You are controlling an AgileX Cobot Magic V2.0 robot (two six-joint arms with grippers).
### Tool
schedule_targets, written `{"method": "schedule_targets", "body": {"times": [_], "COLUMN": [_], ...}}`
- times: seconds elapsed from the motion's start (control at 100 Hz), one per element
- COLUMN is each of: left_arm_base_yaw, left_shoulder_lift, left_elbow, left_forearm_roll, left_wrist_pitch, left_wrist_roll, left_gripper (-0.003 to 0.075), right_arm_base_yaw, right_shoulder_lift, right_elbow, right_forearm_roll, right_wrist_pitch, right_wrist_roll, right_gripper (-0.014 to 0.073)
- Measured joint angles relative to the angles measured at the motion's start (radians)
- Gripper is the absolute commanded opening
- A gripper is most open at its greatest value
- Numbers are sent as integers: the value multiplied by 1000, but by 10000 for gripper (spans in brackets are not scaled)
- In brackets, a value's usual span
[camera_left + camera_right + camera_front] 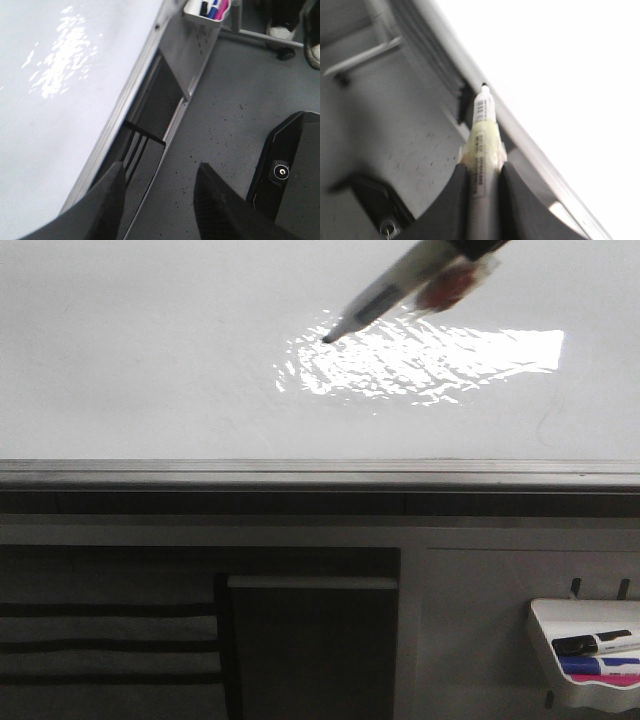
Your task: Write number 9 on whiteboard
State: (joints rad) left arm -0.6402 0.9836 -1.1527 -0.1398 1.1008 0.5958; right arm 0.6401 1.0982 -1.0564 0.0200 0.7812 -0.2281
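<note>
- The whiteboard (150, 360) fills the upper half of the front view — glossy pale grey-white, with a bright rippled glare patch (420, 360) right of centre and a grey metal edge strip (320, 472) along its near side.
- No drawn 9 shows on the board; its surface around the pen tip looks unmarked, apart from a faint thin line at about 3 o'clock near the right border that is too dim to read.
- The right gripper (482, 187) has its fingers clamped on a marker (385, 295), which enters the front view from 1 o'clock and slants down toward 7 o'clock, its dark tip at the glare patch's left end. Whether the tip touches the board I cannot tell.
- The left gripper (160, 200) is spread wide with nothing between its black fingers (220, 205), off the board's edge over the grey floor.
- A small white marker tray (560, 665) sits at 4 o'clock — black, blue and pink markers inside.
</note>
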Motion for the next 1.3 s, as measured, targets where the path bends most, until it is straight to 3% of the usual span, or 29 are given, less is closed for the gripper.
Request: {"method": "schedule_targets", "body": {"times": [0.11,0.23,0.43,0.95,1.17,1.3], "left_arm_base_yaw": [99,209,336,347,347,347], "left_shoulder_lift": [-83,-157,-212,-212,-212,-212], "left_elbow": [93,207,343,365,365,365], "left_forearm_roll": [2,-3,-85,-159,-159,-159], "left_wrist_pitch": [-49,-122,-215,-287,-291,-291], "left_wrist_roll": [-52,-107,-133,-135,-135,-135], "left_gripper": [302,302,302,302,302,302], "right_arm_base_yaw": [-108,-232,-268,-211,-174,-216], "right_shoulder_lift": [-29,-31,-22,116,196,173], "right_elbow": [91,184,248,188,115,115], "right_forearm_roll": [21,139,207,218,208,206], "right_wrist_pitch": [-84,-193,-354,-444,-306,-257], "right_wrist_roll": [102,126,132,132,120,120], "right_gripper": [-54,-54,-54,-54,-54,-54]}}
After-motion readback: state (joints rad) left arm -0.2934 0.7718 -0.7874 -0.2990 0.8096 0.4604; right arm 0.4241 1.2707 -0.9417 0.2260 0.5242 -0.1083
